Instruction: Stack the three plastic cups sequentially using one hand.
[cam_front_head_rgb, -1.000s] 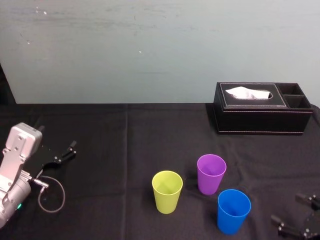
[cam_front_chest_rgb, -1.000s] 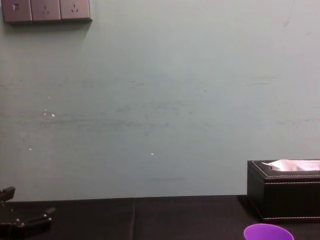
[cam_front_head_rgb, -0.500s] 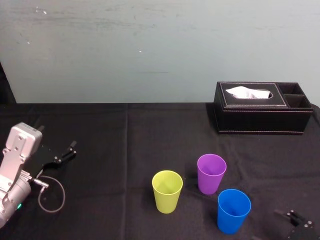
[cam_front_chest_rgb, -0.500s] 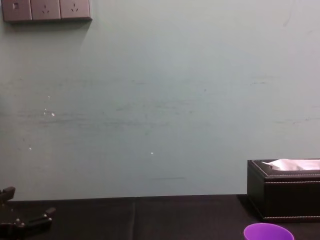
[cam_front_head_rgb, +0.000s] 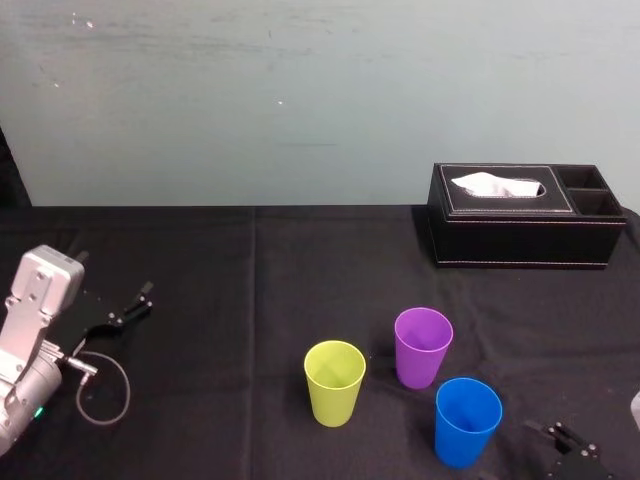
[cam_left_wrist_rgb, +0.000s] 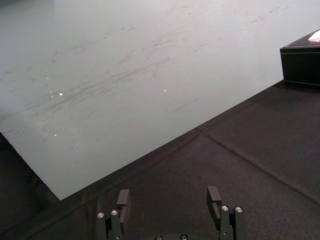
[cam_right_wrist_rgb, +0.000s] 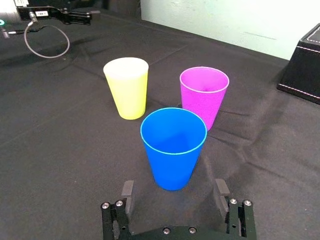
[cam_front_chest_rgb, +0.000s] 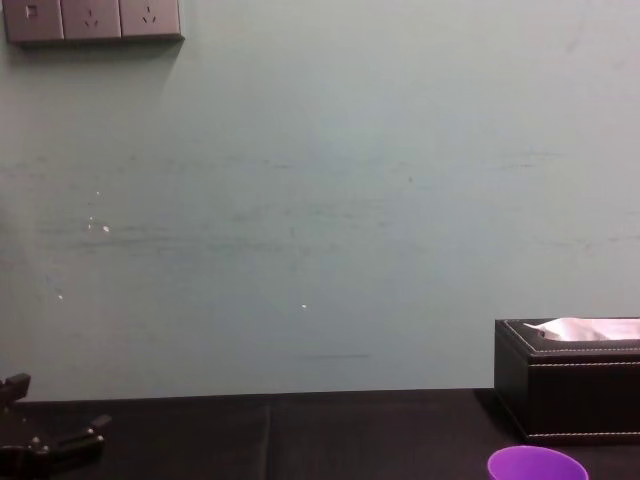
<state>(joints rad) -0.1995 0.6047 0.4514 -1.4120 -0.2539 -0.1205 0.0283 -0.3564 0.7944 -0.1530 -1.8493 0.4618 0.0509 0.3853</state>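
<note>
Black-cloth table (cam_front_head_rgb: 250, 270), pale wall behind | 3 cups upright, apart: yellow-green cup (cam_front_head_rgb: 334, 383), purple cup (cam_front_head_rgb: 422, 347), blue cup (cam_front_head_rgb: 467, 420) nearest robot | R gripper (cam_right_wrist_rgb: 174, 195) spread wide, just short of blue cup, no contact | L gripper (cam_left_wrist_rgb: 168, 196) wide, far left | tissue box (cam_front_head_rgb: 520, 230) back right

Finding: no text, brand, number or sign is legible on any item. A small white tag (cam_right_wrist_rgb: 38, 28) by the left gripper (cam_right_wrist_rgb: 86, 13) is too small to read.
</note>
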